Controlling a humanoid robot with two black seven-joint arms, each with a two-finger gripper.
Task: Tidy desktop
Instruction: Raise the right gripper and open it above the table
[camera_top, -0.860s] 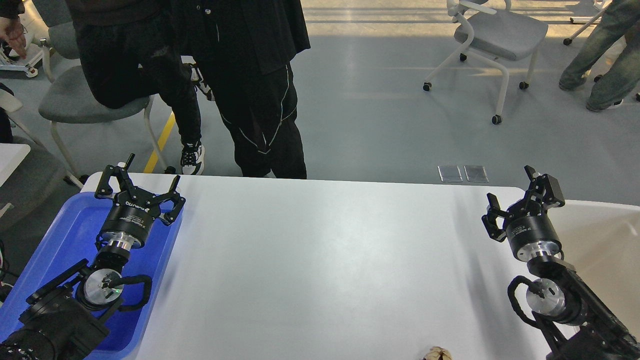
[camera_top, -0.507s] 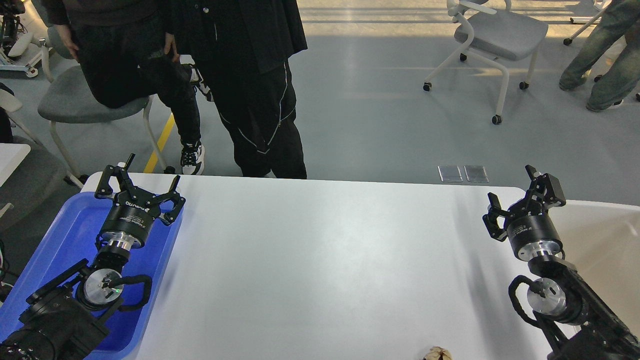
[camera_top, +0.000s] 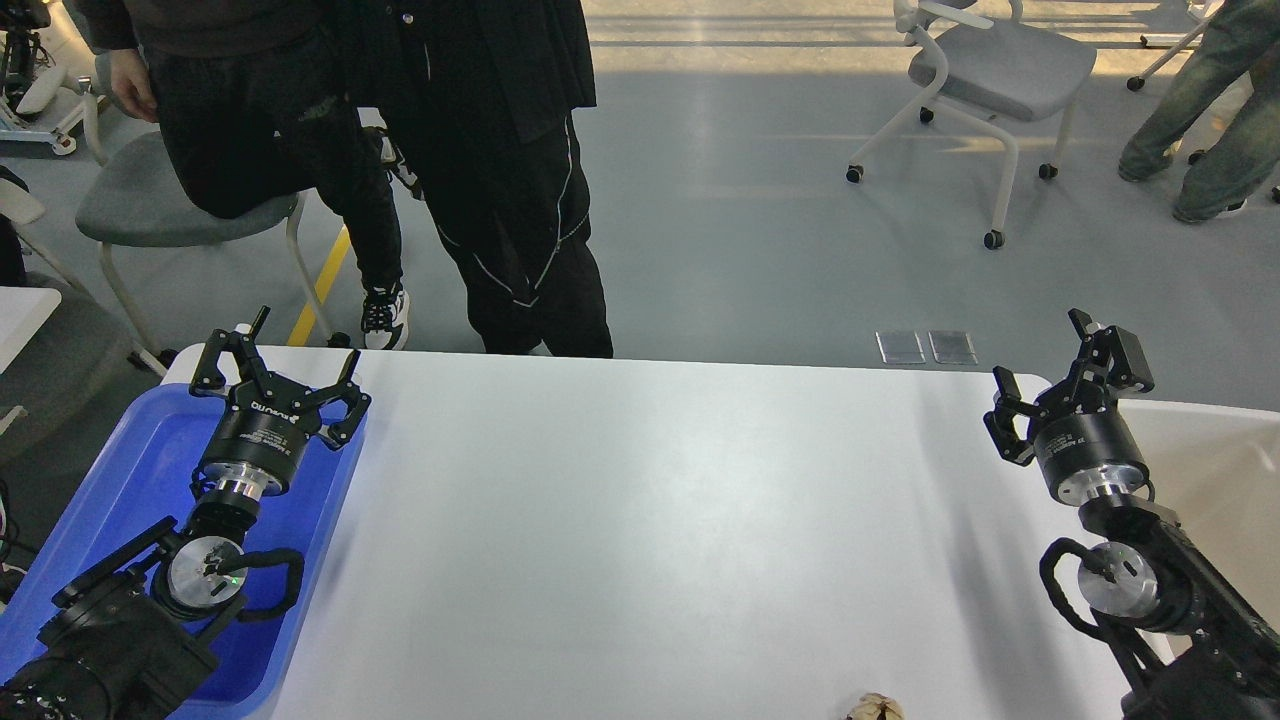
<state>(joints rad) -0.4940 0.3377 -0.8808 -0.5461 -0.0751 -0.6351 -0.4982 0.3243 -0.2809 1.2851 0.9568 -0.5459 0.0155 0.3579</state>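
Note:
The desktop (camera_top: 650, 520) is a wide white tabletop with rounded corners. A small crumpled beige thing (camera_top: 873, 708) lies at its front edge, partly cut off by the frame. My left gripper (camera_top: 283, 362) is open and empty, held over the far end of the blue tray (camera_top: 110, 490) at the left. My right gripper (camera_top: 1045, 365) is open and empty, above the desktop's far right corner beside the cream bin (camera_top: 1215, 470).
Two people in black (camera_top: 500, 170) stand just beyond the far edge of the desktop. A grey chair (camera_top: 150, 205) is behind the tray and a white wheeled chair (camera_top: 990, 75) stands on the floor at the back right. Another person's legs (camera_top: 1205, 120) show far right.

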